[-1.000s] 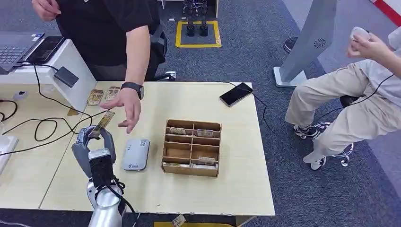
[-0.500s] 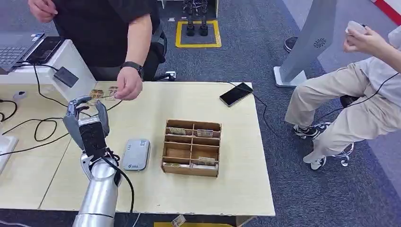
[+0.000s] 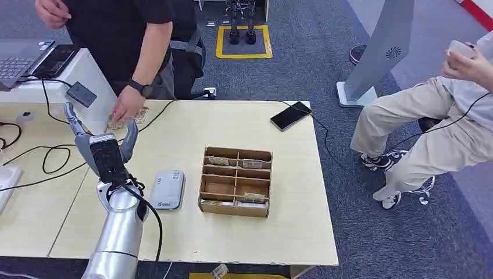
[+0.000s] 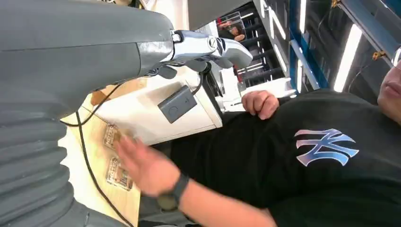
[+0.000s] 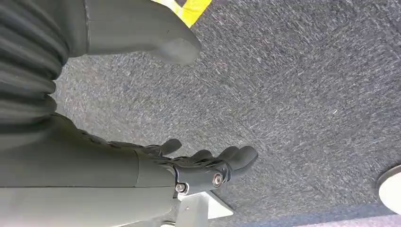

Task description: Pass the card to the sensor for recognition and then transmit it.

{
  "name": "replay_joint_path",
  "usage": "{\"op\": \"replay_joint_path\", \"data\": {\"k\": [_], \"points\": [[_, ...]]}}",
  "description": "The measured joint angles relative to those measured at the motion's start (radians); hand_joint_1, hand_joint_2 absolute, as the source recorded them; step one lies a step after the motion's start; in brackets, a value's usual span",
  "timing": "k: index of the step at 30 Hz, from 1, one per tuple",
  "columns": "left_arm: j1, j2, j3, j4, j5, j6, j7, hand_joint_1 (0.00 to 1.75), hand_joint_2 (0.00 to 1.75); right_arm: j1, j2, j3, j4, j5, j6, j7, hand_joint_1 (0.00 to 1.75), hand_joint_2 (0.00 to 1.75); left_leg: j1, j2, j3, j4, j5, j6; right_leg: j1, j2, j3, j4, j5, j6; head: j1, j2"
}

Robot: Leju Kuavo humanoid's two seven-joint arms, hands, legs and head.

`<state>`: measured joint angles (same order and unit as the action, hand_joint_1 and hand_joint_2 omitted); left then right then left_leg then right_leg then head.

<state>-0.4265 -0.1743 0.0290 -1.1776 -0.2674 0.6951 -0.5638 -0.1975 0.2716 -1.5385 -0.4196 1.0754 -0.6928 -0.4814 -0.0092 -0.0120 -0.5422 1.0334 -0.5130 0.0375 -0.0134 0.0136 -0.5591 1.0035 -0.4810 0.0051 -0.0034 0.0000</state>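
My left hand (image 3: 102, 150) is raised above the table's left part with its fingers spread and nothing in them; the left wrist view shows its fingers (image 4: 210, 46) apart. A person's hand (image 3: 125, 109) presses down on a card beside two other cards (image 3: 140, 114) at the table's far left edge; in the left wrist view that hand (image 4: 142, 165) is blurred over the cards (image 4: 118, 174). The grey card sensor (image 3: 167, 189) lies flat to the right of my left arm. My right hand (image 5: 208, 166) hangs over the carpet, fingers loose and holding nothing.
A wooden compartment box (image 3: 236, 181) with several cards stands mid-table. A black phone (image 3: 290, 115) on a cable lies at the far right corner. Black cables (image 3: 55, 152) loop on the left table. A white stand (image 3: 87, 87) is by the person; another person sits at right.
One second ago my left hand held a card. The person took it, carried it back and now lays it by the other cards. My left hand has risen and spread.
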Motion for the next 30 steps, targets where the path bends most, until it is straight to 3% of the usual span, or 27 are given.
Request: {"op": "replay_joint_path", "data": {"k": [8, 14, 16, 18, 20, 25, 30], "points": [[-0.011, 0.003, 0.001, 0.005, 0.01, 0.003, -0.007, 0.0, 1.75, -0.003, 0.0, 0.0, -0.007, 0.011, 0.0, 0.006, 0.0, 1.75, 0.0, 0.0, 0.0, 0.0, 0.0, 0.0, 0.0, 0.0, 0.0, 0.0, 0.0, 0.0, 0.0, 0.0], [0.029, 0.024, 0.001, -0.014, 0.094, -0.054, 0.04, 0.0, 1.75, 0.004, 0.0, 0.0, -0.018, -0.047, 0.0, 0.009, 0.0, 1.75, 0.0, 0.0, 0.0, 0.0, 0.0, 0.0, 0.0, 0.0, 0.0, 0.0, 0.0, 0.0, 0.0, 0.0], [0.075, 0.026, 0.001, -0.055, 0.169, -0.106, 0.052, 0.0, 1.75, 0.011, 0.0, 0.0, -0.023, -0.082, 0.0, 0.004, 0.0, 1.75, 0.0, 0.0, 0.0, 0.0, -0.001, 0.001, 0.0, 0.0, 0.0, 0.0, -0.001, 0.0, 0.0, 0.0], [0.137, 0.026, 0.001, -0.11, 0.293, -0.206, 0.062, 0.0, 1.75, 0.019, 0.0, 0.0, -0.027, -0.122, 0.0, -0.003, 0.0, 1.75, 0.0, 0.0, 0.0, 0.0, -0.001, 0.001, 0.0, 0.001, -0.001, 0.0, -0.001, 0.0, 0.0, 0.0], [0.206, 0.021, 0.0, -0.175, 0.341, -0.268, 0.054, 0.0, 1.75, 0.031, 0.0, 0.0, -0.031, -0.152, 0.0, -0.009, 0.0, 1.75, 0.0, 0.001, -0.001, 0.0, -0.001, 0.0, 0.0, 0.001, -0.002, 0.0, -0.001, 0.0, 0.0, 0.0], [0.365, 0.009, -0.045, -0.342, 0.322, -0.319, 0.037, 0.0, 1.75, 0.047, 0.0, 0.0, -0.045, -0.207, 0.0, 0.001, 0.0, 1.75, 0.0, 0.0, -0.002, 0.0, -0.002, 0.001, 0.0, 0.001, -0.003, -0.001, -0.001, 0.0, 0.0, 0.0], [0.479, 0.023, -0.156, -0.453, 0.277, -0.385, 0.044, 0.0, 1.75, 0.054, 0.002, 0.0, -0.06, -0.233, 0.0, 0.009, 0.0, 1.75, 0.0, 0.001, -0.002, 0.0, -0.002, 0.001, 0.0, 0.001, -0.003, -0.001, -0.001, 0.0, 0.0, 0.0]]}}
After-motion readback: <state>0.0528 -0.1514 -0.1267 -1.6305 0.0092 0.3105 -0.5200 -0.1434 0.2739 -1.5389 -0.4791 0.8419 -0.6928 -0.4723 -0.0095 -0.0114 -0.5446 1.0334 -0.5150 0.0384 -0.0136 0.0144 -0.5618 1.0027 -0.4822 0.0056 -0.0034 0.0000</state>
